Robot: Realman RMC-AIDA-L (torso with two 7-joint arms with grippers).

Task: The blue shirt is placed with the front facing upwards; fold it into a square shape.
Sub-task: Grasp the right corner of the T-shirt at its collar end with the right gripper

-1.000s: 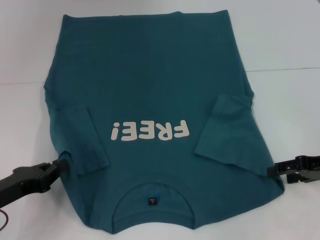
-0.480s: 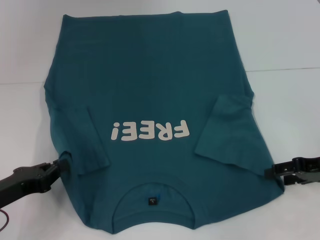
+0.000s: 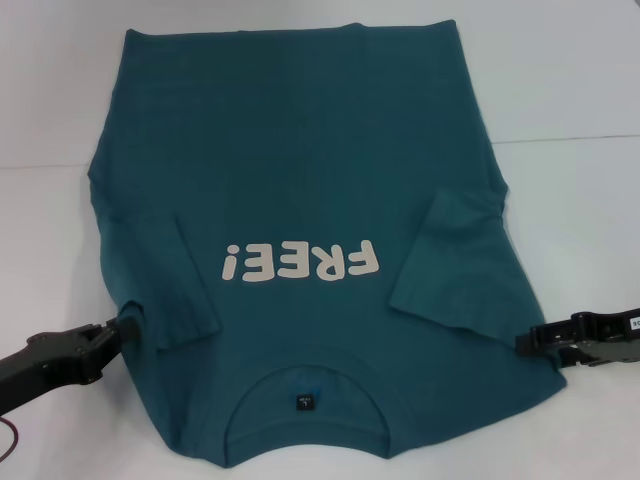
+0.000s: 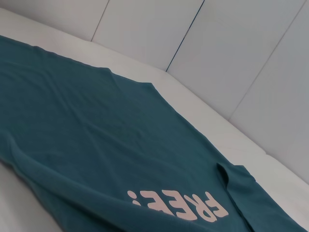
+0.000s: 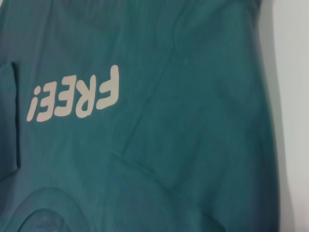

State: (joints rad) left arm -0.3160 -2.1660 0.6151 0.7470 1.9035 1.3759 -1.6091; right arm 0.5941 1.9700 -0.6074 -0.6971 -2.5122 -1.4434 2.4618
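Note:
The blue shirt (image 3: 300,150) lies flat, front up, on the white table (image 3: 580,220), its collar (image 3: 305,400) nearest me. The white "FREE!" lettering (image 3: 300,264) reads upside down. Both short sleeves are folded inward onto the chest, one (image 3: 165,280) on the left and one (image 3: 455,265) on the right. My left gripper (image 3: 122,328) is closed on the shirt's left shoulder edge, gripping the cloth. My right gripper (image 3: 524,342) reaches over the right shoulder edge. The left wrist view shows the shirt (image 4: 96,135) from low at the side. The right wrist view looks down on its chest (image 5: 193,121).
Bare white tabletop borders the shirt on both sides and beyond its far hem. A seam in the table (image 3: 570,138) runs across behind the shirt. A thin red cable (image 3: 8,440) trails under my left arm.
My right gripper has slid left, from just over the shirt's right shoulder edge to a little farther over the cloth. The left gripper and the shirt have stayed where they were.

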